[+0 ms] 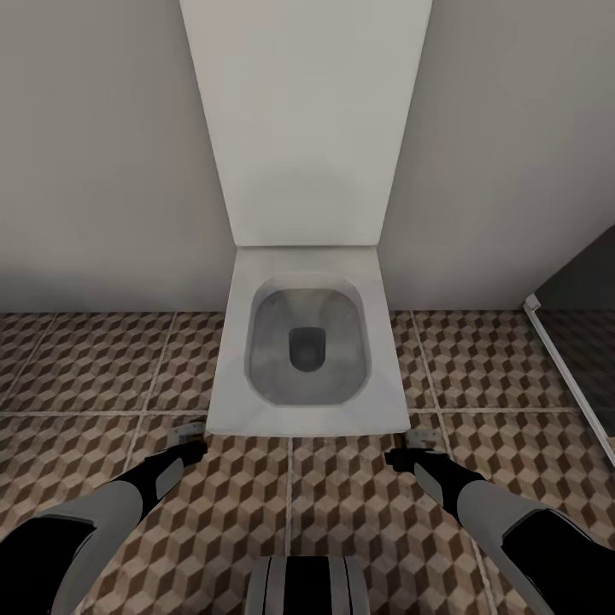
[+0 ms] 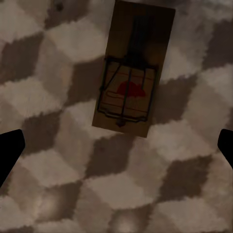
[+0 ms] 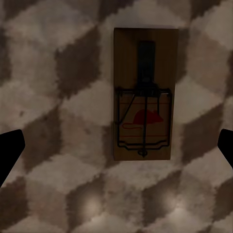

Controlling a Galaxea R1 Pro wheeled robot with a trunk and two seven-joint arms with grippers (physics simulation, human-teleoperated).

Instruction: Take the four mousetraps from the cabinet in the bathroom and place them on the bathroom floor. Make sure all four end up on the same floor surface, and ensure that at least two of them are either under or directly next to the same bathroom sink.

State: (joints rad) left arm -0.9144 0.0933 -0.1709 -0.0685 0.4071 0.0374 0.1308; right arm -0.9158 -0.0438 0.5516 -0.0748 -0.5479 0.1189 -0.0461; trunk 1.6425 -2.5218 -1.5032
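Two mousetraps lie flat on the floor (image 1: 290,504), one (image 2: 132,73) below the wide-open, empty left gripper (image 1: 190,448) and one (image 3: 144,94) below the equally wide right gripper (image 1: 400,458), flanking the toilet (image 1: 307,342) rather than a sink, so sink placement seemingly remains.

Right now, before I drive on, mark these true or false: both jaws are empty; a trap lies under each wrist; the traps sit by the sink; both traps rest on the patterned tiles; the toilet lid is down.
1. Both grippers are empty: true. The left gripper and right gripper stand open.
2. A mousetrap lies below each wrist: true, the left mousetrap and the right mousetrap.
3. They sit by the sink: false. They flank the toilet.
4. Both rest on the bathroom floor: true.
5. The toilet lid is down: false, it is up.
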